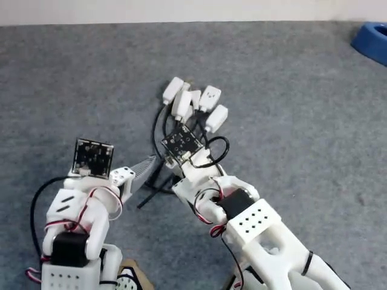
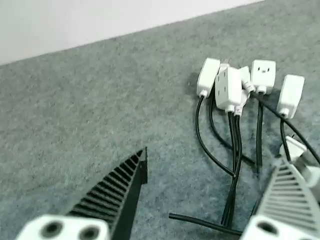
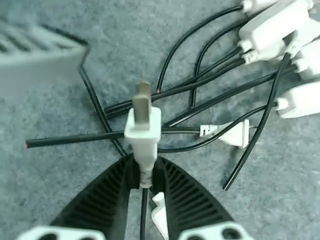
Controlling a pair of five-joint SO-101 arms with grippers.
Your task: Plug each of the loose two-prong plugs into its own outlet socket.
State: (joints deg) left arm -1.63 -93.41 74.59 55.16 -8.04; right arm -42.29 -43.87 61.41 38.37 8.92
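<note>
Right gripper [image 3: 144,162]: pinched narrow on the neck of one two-prong plug [image 3: 142,125], prongs pointing away from the jaws, above a tangle of black cables [image 3: 75,139]; left gripper [image 2: 212,160]: spread wide, holding nothing, well above the grey carpet [image 2: 100,100], short of the white outlet sockets [image 2: 228,87]. Liable to twist in so thin a hold, gripped at the cord end rather than the body; liable to shove a socket away, none being pinned. Second loose plug [image 3: 230,132] flat among the cords just beyond; crossing leads barring a straight push; blue object [image 1: 372,39] well apart.
</note>
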